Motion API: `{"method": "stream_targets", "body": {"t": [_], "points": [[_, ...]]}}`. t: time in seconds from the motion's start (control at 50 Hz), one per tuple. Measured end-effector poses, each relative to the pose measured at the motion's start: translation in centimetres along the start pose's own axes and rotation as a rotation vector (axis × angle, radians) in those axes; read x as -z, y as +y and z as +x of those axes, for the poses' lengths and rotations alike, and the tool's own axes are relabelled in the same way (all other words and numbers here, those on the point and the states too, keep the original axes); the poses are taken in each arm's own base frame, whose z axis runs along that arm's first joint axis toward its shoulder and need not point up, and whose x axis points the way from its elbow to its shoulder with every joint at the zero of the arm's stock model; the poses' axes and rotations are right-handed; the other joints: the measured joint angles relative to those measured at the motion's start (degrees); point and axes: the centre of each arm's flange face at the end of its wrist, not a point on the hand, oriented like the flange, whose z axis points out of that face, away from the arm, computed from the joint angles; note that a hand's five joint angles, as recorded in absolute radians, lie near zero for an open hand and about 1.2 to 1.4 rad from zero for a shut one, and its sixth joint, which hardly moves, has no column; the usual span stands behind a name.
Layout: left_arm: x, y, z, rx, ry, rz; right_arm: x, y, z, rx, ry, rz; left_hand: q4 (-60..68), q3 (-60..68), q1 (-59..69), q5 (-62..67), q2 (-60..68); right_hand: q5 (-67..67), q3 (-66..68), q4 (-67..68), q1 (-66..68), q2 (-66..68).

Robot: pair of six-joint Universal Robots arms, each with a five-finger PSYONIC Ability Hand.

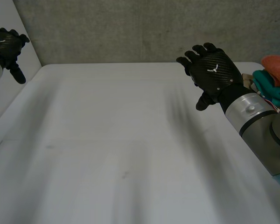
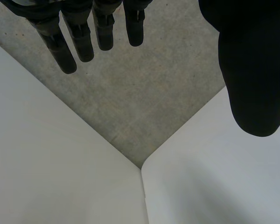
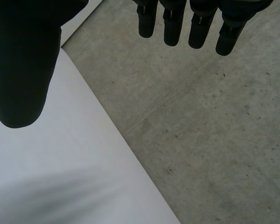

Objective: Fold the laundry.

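Note:
A pile of laundry sits at the table's far right edge: an orange cloth (image 1: 277, 66) on top of a teal cloth (image 1: 272, 90). My right hand (image 1: 213, 71) hovers above the table just left of that pile, open and holding nothing. In its own wrist view the fingers (image 3: 171, 25) hang straight over the floor beyond the table's far edge. My left hand (image 1: 7, 44) is raised at the far left, off the table's corner, also open and empty, with straight fingers (image 2: 81, 39) in the left wrist view.
The white table (image 1: 121, 149) spreads bare across the middle. A grey concrete floor lies beyond its far edge. A second white surface (image 2: 46, 163) meets the table at the far left corner, with concrete floor (image 3: 214, 130) beyond.

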Motion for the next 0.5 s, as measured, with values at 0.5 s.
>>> {"method": "stream_targets", "body": {"t": [0.5], "points": [[-5.0,11.4,1.9,-0.38,0.005,-0.165,0.9,-2.6,-2.1,0.047,0.009,0.041,-0.07,0.0,0.0,0.0,-0.12,0.0,-0.01,0.0,0.0,0.0]]}}
